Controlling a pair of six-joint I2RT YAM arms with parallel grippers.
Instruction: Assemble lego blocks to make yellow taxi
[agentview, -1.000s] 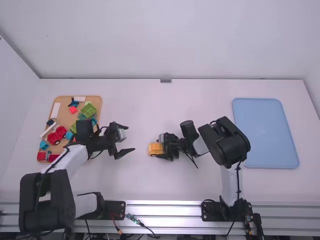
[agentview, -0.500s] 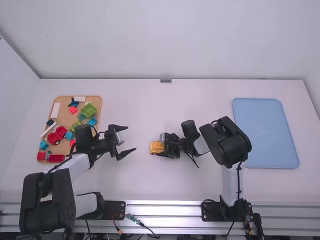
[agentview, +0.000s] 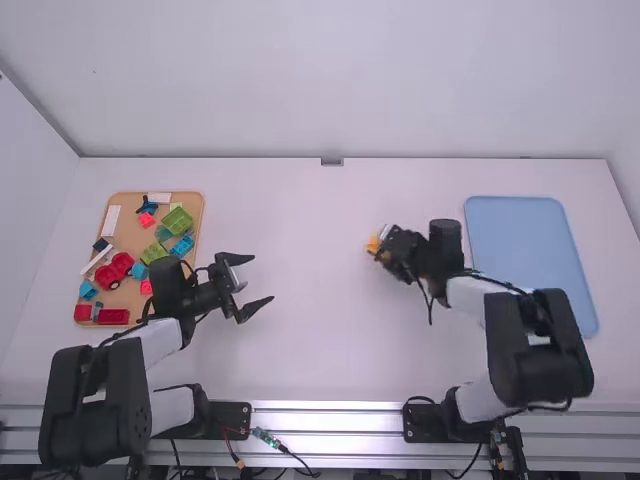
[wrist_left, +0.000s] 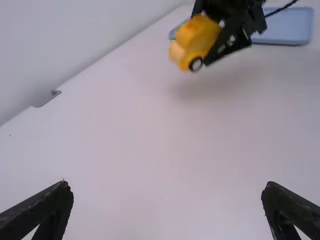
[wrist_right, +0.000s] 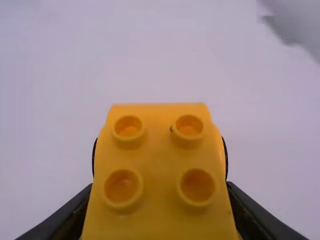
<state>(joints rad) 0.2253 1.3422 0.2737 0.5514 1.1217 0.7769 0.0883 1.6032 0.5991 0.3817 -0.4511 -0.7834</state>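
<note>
We pinch the yellow toy-brick taxi (wrist_right: 160, 165) in our right gripper (agentview: 382, 246), above the white table (agentview: 310, 350); our left gripper (agentview: 262, 278) hovers apart, fingers spread wide.

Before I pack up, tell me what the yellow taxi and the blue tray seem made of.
The yellow taxi looks like glossy moulded plastic, going by its round hollow studs. The blue tray is probably smooth matte plastic, judging by its even colour and rounded corners.

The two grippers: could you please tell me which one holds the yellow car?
The right gripper; its fingers clasp the yellow car by its sides, whereas the left gripper is open and empty.
</note>
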